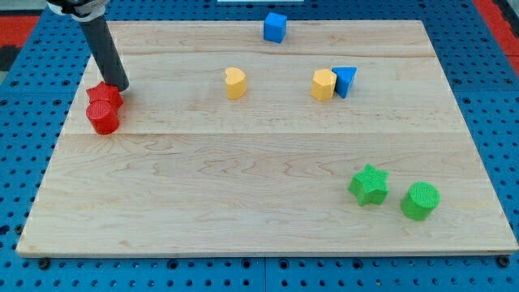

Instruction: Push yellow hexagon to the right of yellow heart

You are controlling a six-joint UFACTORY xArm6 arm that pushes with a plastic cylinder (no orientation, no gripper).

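My tip [122, 87] rests at the worktop's [243, 219] left side, touching the upper of two red blocks [104, 108], well apart from the yellow hexagon [323, 84]. That hexagon already sits to the right of the yellow heart [235, 83], flush against a blue triangle [345, 80]. The arm carries no jaws, only a dark rod holding nothing. Any further nudge would best come from the hexagon's right side, gently. Blocks look ridged and plastic; the board is pale grained wood.

Tip [121, 87] far left, touching red blocks [104, 108]; yellow hexagon [323, 84] right of yellow heart [235, 83], against blue triangle [345, 80].
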